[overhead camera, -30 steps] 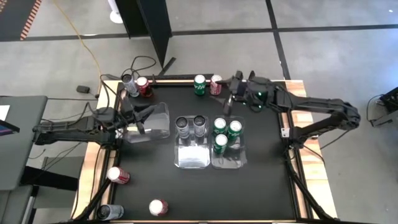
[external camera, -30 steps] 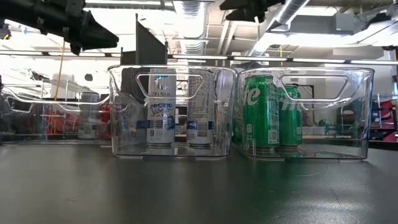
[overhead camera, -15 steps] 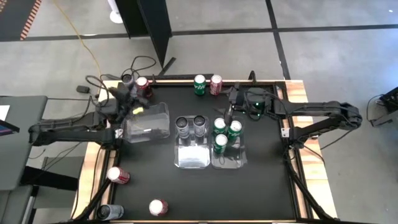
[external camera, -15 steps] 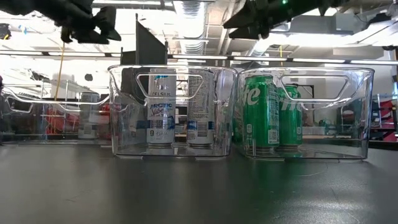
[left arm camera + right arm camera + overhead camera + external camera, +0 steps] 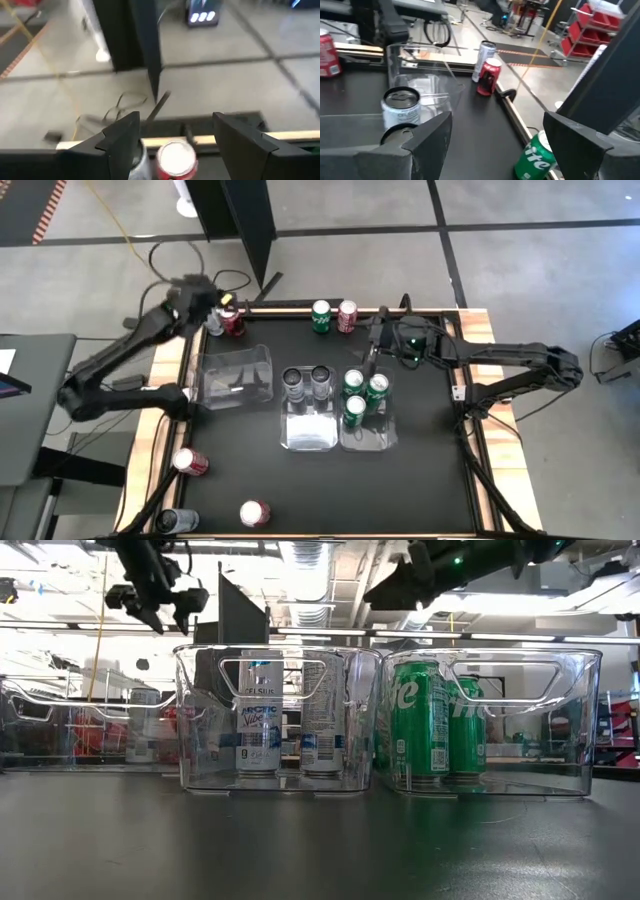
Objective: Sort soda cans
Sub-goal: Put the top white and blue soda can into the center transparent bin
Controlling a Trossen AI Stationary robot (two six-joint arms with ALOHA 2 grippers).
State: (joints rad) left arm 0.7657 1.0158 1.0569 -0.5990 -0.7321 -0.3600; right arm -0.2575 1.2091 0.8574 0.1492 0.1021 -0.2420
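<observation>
— So where is the left gripper (image 5: 212, 304)?

— High over the table's far left corner, above a red can (image 5: 232, 319) and a silver can (image 5: 209, 321) that stand side by side there. In the left wrist view its fingers (image 5: 122, 137) are spread with nothing between them, and the red can's top shows below the gap.

— And the right gripper (image 5: 372, 340)?

— It hangs near the far edge, just beside the bin of green cans (image 5: 368, 442). Its fingers (image 5: 427, 135) stand wide apart and hold nothing.

— What's sorted already?

— Three clear bins sit mid-table. The left bin (image 5: 237, 375) holds no cans. The middle bin (image 5: 309, 435) holds two silver cans (image 5: 307, 381) at its far end. The bin of green cans has three green cans (image 5: 358, 394) clustered at its far end. In the low view those two bins stand next to each other, cans upright.

— And the loose ones?

— A green can (image 5: 321, 316) and a red can beside it (image 5: 346, 315) stand touching or nearly so at the far edge, between the two arms. A third red can (image 5: 190, 462) stands near the left edge. A silver can (image 5: 178, 522) stands at the near left corner, and a fourth red can (image 5: 254, 513) sits near the near edge.
</observation>
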